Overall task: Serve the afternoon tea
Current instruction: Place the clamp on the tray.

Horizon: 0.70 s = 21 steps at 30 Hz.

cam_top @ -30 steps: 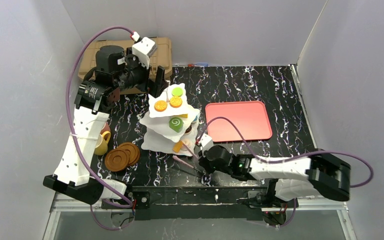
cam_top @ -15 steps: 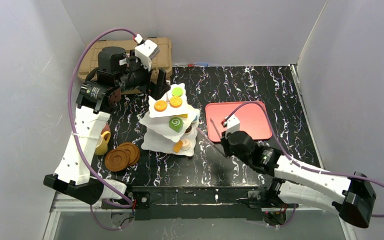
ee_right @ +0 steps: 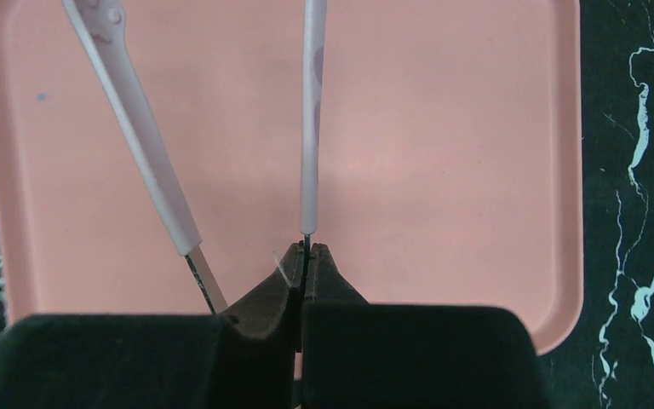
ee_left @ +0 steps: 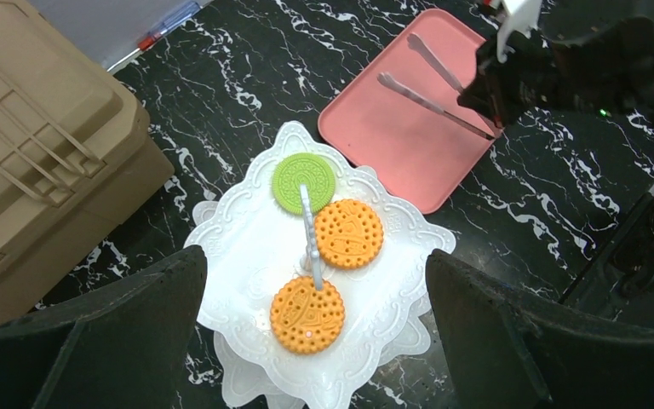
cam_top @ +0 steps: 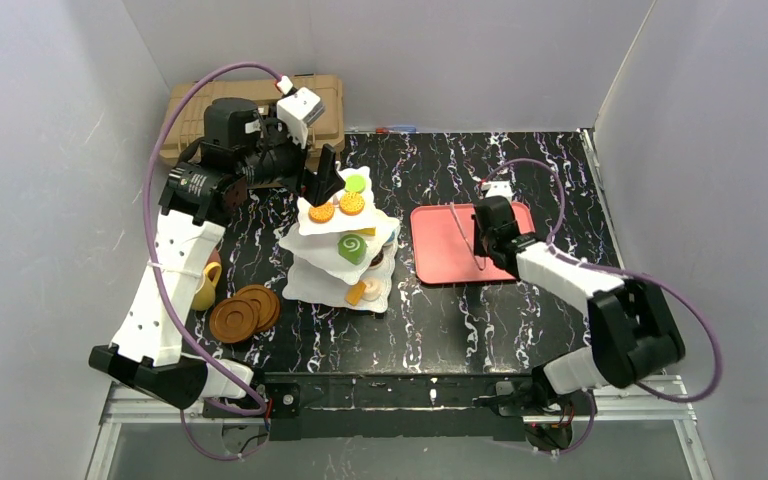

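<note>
One yellow cup stands at the left side of the counter, with brown saucers just to its right. A tan case sits in the far left corner. The left hand hangs wide open above the white three-tier stand at mid-counter. The stand's top plate carries a green biscuit and two orange biscuits. Right of the stand lies a pink tray. Over the tray, the right hand is clenched on one arm of pale tongs.
</note>
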Available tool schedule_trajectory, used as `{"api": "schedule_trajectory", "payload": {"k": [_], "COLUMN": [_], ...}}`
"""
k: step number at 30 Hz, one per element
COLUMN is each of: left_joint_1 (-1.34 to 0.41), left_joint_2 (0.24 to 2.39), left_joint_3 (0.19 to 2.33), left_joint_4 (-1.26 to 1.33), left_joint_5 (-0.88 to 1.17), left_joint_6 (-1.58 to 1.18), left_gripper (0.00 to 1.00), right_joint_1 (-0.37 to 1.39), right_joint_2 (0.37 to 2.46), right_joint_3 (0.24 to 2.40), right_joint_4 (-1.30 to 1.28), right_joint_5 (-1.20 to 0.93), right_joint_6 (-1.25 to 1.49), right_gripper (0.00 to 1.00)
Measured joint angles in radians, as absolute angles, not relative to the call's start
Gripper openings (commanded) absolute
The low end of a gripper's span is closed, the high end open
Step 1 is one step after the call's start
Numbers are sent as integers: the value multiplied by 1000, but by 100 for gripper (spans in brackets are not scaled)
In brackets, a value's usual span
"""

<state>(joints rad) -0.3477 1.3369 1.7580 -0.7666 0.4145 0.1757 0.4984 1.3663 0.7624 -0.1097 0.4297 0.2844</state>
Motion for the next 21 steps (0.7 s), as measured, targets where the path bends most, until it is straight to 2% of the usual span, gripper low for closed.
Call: {"api": "schedule_trajectory", "payload": {"k": [1, 3, 4, 7, 10, 12, 17, 21], "left_joint_1": [-348, -348, -348, -348, -348, -348, -348, -348], "left_joint_2": [1337, 1337, 1337, 1336, 1334, 1333, 1333, 1333], "left_joint_3": [1752, 1744, 1742, 1742, 1742, 1742, 1742, 1740], "left_joint_4": [-767, -770, -770, -770, -769, -766, -764, -764], "left_joint_5": [418, 426, 428, 434, 435, 436, 439, 450], "left_joint_6": [176, 179, 180, 184, 187, 189, 190, 191], "left_gripper": [99, 99, 99, 99, 99, 99, 99, 99], "right_joint_1": [475, 424, 402, 350, 326, 314, 244, 149], "right_joint_2": [1400, 1462, 1482, 1501, 1501, 1498, 1491, 1497], "right_joint_3": [775, 791, 793, 798, 816, 827, 830, 830], "right_joint_4": [-99, -80, -74, -80, -79, -78, -80, -81], "right_joint_5": [416, 387, 373, 340, 331, 332, 336, 344], "right_joint_6": [284, 284, 287, 288, 284, 284, 318, 364], "right_gripper": [9, 44, 55, 74, 84, 81, 52, 36]}}
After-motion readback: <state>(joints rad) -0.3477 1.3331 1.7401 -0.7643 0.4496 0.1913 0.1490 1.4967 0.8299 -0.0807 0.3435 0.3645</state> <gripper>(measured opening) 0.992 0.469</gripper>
